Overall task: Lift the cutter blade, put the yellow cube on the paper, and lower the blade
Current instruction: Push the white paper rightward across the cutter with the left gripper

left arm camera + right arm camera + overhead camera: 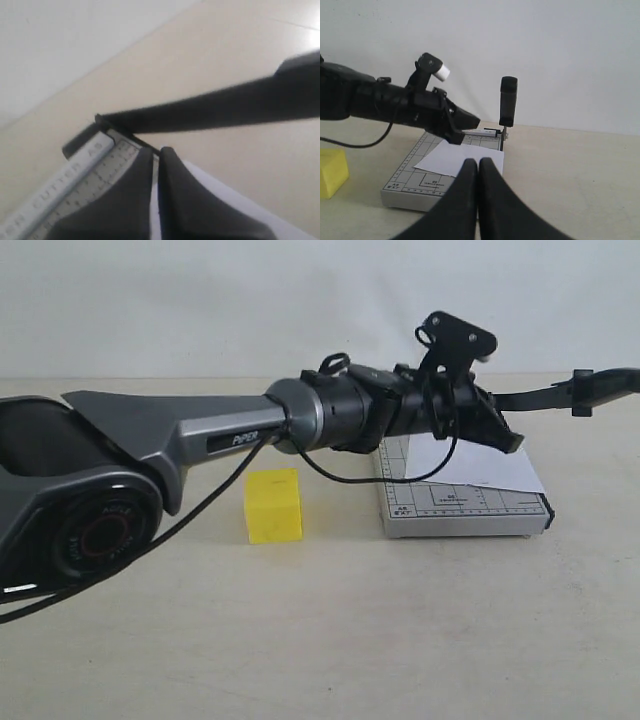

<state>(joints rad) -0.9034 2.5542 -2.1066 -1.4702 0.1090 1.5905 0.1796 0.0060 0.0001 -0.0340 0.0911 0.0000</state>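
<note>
The cutter blade (pixel 560 390) stands lifted off the grey gridded base (pixel 440 508), its thick handle (pixel 508 100) up in the air. The white paper (pixel 487 468) lies flat on the base. My left gripper (pixel 508 440) is shut and empty, hovering just over the paper below the raised blade (pixel 225 106); its fingertips (pixel 170 152) sit together. The yellow cube (pixel 273 505) rests on the table left of the base, also seen in the right wrist view as the cube (pixel 331 171). My right gripper (pixel 478 162) is shut and empty, back from the base's near edge.
The left arm's long grey body (pixel 170 430) reaches across the table above and behind the cube, with a black cable (pixel 200 505) hanging beneath it. A plain white wall stands behind the beige table (pixel 400 640).
</note>
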